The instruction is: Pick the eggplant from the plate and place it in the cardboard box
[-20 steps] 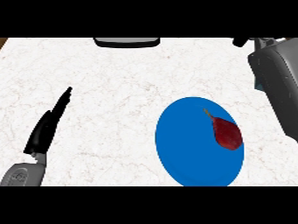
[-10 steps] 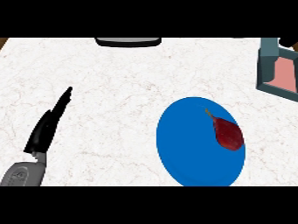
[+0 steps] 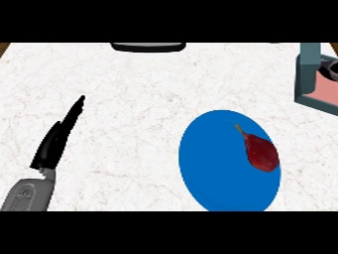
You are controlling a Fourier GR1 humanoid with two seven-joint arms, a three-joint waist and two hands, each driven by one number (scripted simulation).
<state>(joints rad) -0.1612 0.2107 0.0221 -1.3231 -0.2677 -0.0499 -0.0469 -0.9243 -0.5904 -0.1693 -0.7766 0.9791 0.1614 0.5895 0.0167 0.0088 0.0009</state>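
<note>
A dark red eggplant (image 3: pixel 261 153) lies on a blue plate (image 3: pixel 215 163) on the white table (image 3: pixel 142 99), well right of the left robot hand (image 3: pixel 58 139), whose fingers are straight; the box (image 3: pixel 321 84) sits far right

A dark red eggplant (image 3: pixel 261 153) lies on the blue plate's (image 3: pixel 215 168) right side; a teal-walled box (image 3: pixel 319 84) sits far right.

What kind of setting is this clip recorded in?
Probably a kitchen counter: a white marbled worktop, a blue plate holding an eggplant, and a box at the right edge.
</note>
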